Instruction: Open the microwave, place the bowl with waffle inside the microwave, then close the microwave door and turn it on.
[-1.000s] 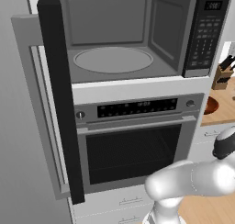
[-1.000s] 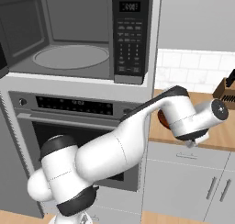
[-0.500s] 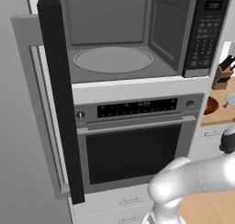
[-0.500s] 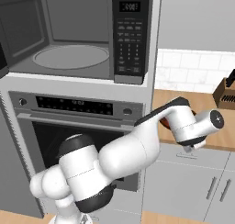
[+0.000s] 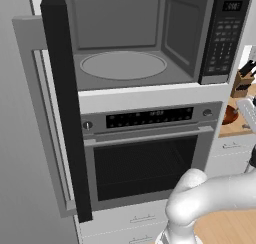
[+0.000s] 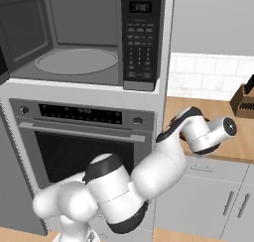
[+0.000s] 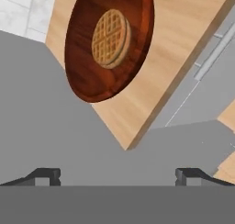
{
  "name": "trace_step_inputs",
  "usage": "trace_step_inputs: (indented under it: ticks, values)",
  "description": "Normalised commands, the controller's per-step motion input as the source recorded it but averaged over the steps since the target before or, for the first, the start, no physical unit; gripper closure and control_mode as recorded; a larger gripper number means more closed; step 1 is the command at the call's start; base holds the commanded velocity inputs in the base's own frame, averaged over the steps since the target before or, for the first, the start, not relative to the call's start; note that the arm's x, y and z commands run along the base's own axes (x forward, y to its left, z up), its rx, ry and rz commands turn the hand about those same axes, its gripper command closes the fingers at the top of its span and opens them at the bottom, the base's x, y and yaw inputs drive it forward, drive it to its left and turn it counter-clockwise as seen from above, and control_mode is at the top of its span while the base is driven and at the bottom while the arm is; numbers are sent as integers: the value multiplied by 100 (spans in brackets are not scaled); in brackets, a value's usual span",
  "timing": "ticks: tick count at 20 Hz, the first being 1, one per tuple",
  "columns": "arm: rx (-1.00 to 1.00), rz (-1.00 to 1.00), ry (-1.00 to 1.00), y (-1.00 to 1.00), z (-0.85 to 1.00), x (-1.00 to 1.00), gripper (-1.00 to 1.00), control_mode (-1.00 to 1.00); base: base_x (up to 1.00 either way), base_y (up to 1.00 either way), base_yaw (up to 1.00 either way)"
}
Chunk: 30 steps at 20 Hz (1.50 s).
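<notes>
Hand view: bowl (image 7: pixel 108 42) with waffle (image 7: pixel 110 37) at its centre, resting on wooden counter (image 7: pixel 170 48); gripper (image 7: pixel 118 176) above it, fingers spread wide, grasping nothing. Left base view: microwave (image 5: pixel 150 38) cavity exposed, microwave door (image 5: pixel 62 108) swung open to the left, oven (image 5: pixel 145 153) below

The black microwave (image 5: pixel 150 43) stood open and bare inside, its round glass turntable (image 5: pixel 123 65) showing. Its door (image 5: pixel 64 103) hung swung out to the left. On the wooden tabletop (image 7: pixel 183 44), the reddish-brown bowl (image 7: pixel 87 76) held a golden grid-patterned waffle (image 7: pixel 110 37).
</notes>
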Motion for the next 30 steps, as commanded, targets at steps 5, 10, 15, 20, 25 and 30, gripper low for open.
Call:
trace_step_inputs:
  ticks: [5, 10, 15, 20, 25, 30]
  values:
    - [11, 0, 0, -55, -6, 26, -100, -100, 0, 0, 0]
    - [7, 0, 0, -37, -17, 41, -100, -100, 0, 0, 0]
    - [1, 0, 0, -1, -17, 39, -100, -100, 0, 0, 0]
    - [0, 0, 0, 5, -54, 12, -100, -100, 0, 0, 0]
    - [-1, 0, 0, 18, -32, 14, -100, -100, 0, 0, 0]
    - [0, -2, 0, 16, -7, 33, -100, -100, 0, 0, 0]
